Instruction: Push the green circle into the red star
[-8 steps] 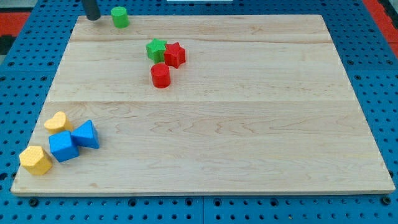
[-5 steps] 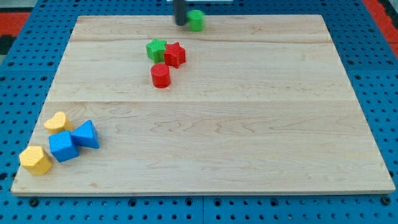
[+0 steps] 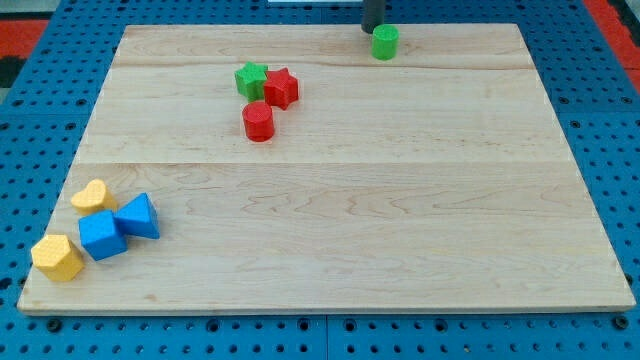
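Tip (image 3: 371, 28) of dark rod touches smooth green circle (image 3: 385, 42); red star (image 3: 281, 88) well apart; no hand visible.

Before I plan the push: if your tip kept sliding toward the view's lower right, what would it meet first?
Probably the green circle: my tip sits just off its upper-left edge, seemingly touching.

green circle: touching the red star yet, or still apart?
Apart. The green circle sits near the view's top edge, well to the right of the red star, bare board between them. My tip is at its upper left.
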### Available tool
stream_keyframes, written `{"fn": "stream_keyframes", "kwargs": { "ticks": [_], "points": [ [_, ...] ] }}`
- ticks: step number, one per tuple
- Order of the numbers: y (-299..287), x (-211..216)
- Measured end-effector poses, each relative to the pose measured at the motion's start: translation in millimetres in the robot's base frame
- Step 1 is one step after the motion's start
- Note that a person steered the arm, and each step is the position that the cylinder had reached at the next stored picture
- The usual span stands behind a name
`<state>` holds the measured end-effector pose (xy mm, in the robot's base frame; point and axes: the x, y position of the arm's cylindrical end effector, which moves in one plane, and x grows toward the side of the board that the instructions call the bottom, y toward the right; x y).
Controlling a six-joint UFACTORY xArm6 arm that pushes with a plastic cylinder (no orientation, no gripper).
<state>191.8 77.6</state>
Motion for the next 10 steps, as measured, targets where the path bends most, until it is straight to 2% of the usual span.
{"fn": "stream_keyframes", "kwargs": {
  "ticks": [2, 3, 4, 5, 7, 8, 9, 10],
  "points": [
    [54, 48],
    [31, 72],
    [36, 15],
    [12, 17],
    [-11, 92],
    [-41, 79],
    [-34, 51],
    [-73, 82]
  ]
}}
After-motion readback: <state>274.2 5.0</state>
